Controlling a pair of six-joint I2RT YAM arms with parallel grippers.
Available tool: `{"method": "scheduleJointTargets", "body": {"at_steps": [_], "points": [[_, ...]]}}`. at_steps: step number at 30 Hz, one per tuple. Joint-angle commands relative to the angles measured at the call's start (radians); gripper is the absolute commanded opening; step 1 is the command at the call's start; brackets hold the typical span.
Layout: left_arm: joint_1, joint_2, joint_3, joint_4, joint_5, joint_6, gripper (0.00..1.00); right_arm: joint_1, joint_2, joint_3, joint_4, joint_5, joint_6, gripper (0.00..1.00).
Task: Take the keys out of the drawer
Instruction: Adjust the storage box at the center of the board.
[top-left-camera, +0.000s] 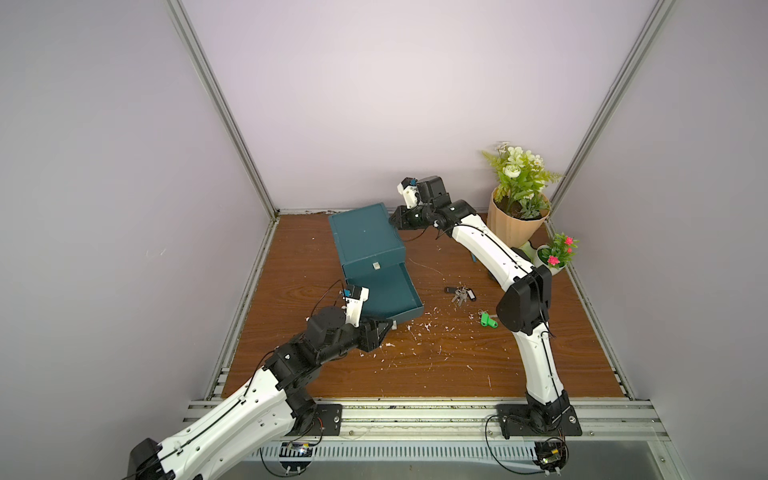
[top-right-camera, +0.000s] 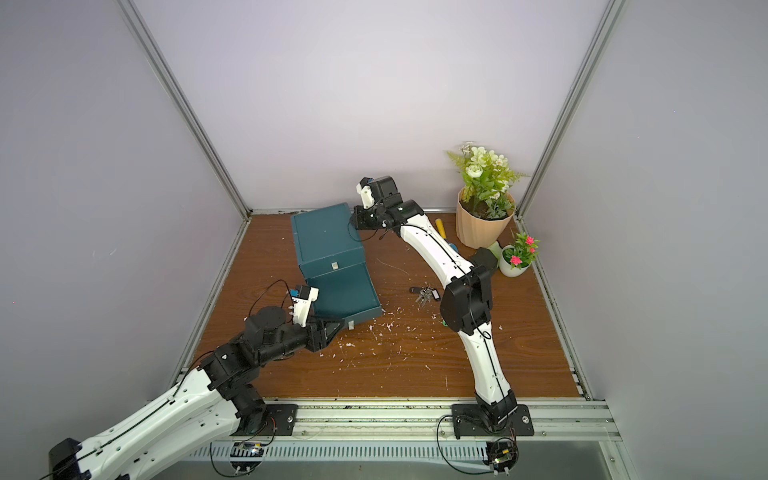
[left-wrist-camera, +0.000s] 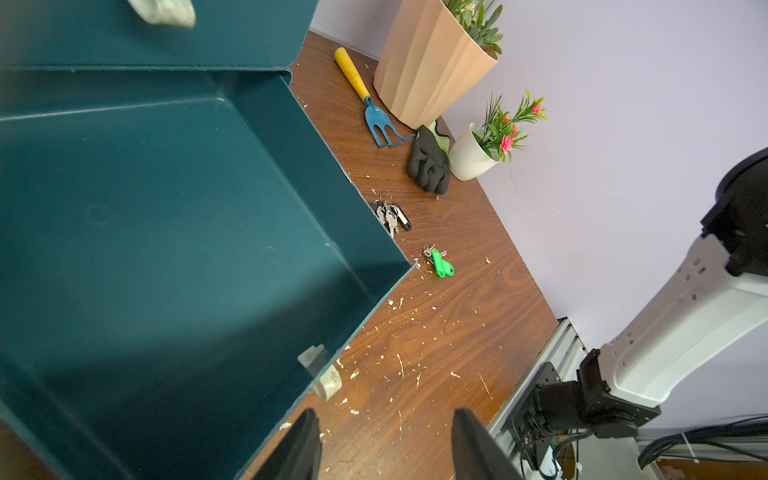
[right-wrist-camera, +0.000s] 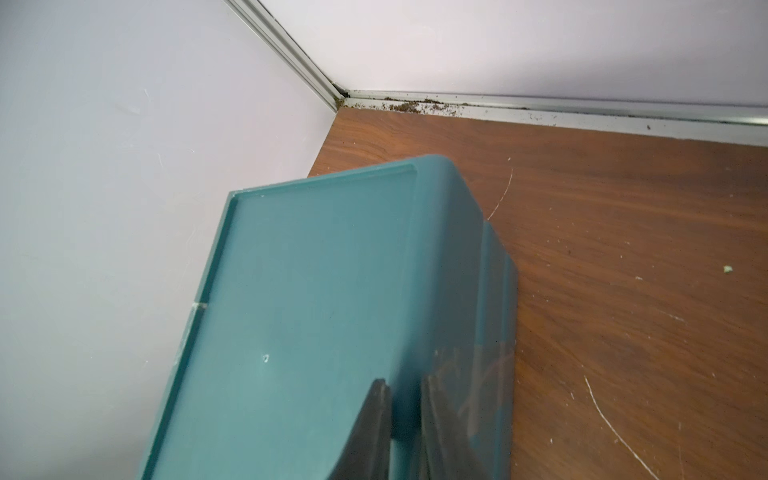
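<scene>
Both on woodgrain table (top-left-camera: 415, 365): silver key bunch (top-left-camera: 459, 294), green-tagged key (top-left-camera: 489, 321); left gripper (left-wrist-camera: 385, 413) wide, right gripper (right-wrist-camera: 403, 382) narrow.

In a top view the right arm (top-right-camera: 465, 303) covers almost all of the green-tag key (top-right-camera: 444, 323); only a green sliver shows at 7 o'clock of the elbow. The same arm hides much of the garden fork (top-right-camera: 441, 227). In the left wrist view the drawer (left-wrist-camera: 166, 249) wall covers part of the silver bunch (left-wrist-camera: 392, 214), and the picture's edge cuts off the left gripper (left-wrist-camera: 385, 415) jaws. The right gripper (right-wrist-camera: 405, 380) jaws are blurred; whether they pinch the cabinet (right-wrist-camera: 324, 270) I cannot tell.
</scene>
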Motion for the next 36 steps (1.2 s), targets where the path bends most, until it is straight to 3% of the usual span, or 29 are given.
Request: {"method": "scheduleJointTargets", "body": {"at_steps": [1,9,23,36], "points": [[-0.01,-0.021,0.02,-0.037,0.026,0.025,0.55,0.041,-0.092,-0.071,-0.076,0.021,-0.011,0.19],[-0.011,-0.054,0.04,-0.128,0.049,0.029,0.55,0.096,-0.224,-0.26,-0.034,0.053,0.07,0.18],[-0.011,-0.145,-0.005,-0.209,0.012,-0.073,0.54,0.182,-0.294,-0.339,-0.022,0.041,0.171,0.19],[-0.011,-0.17,0.005,-0.391,-0.01,-0.203,0.26,0.175,-0.279,-0.226,-0.058,0.136,0.101,0.24]]}}
